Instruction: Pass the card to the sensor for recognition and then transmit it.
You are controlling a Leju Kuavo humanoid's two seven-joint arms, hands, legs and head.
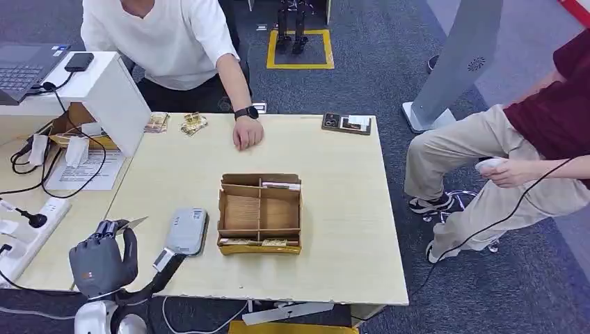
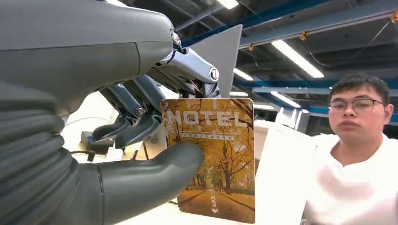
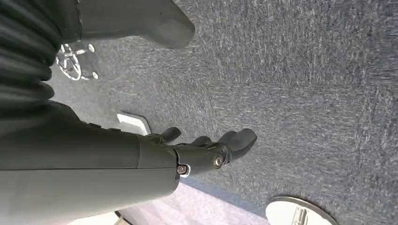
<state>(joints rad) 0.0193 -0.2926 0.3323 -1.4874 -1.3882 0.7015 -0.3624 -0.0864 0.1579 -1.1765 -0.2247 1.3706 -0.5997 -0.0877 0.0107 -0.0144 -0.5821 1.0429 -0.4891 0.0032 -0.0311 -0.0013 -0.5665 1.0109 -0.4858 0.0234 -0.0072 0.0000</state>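
The left hand (image 1: pixel 102 263) is pinching the HOTEL card (image 2: pixel 213 157) between thumb and fingers (image 2: pixel 136 126), lifted at the counter's (image 1: pixel 334 264) near edge beside the grey sensor (image 1: pixel 187 231). The cardboard box (image 1: pixel 260 213) is sitting mid-counter, cards lying in its compartments. The right hand (image 3: pixel 206 152) is hanging over the carpet, fingers loosely apart, holding nothing.

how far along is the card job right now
Done: the card is picked up; the left robot hand pinches it between thumb and fingers, near the table's front left corner. In hand: carrying it toward the grey sensor, which lies just beside it. Left: presenting the card to the sensor, then passing it on. The right robot hand hangs over the floor.
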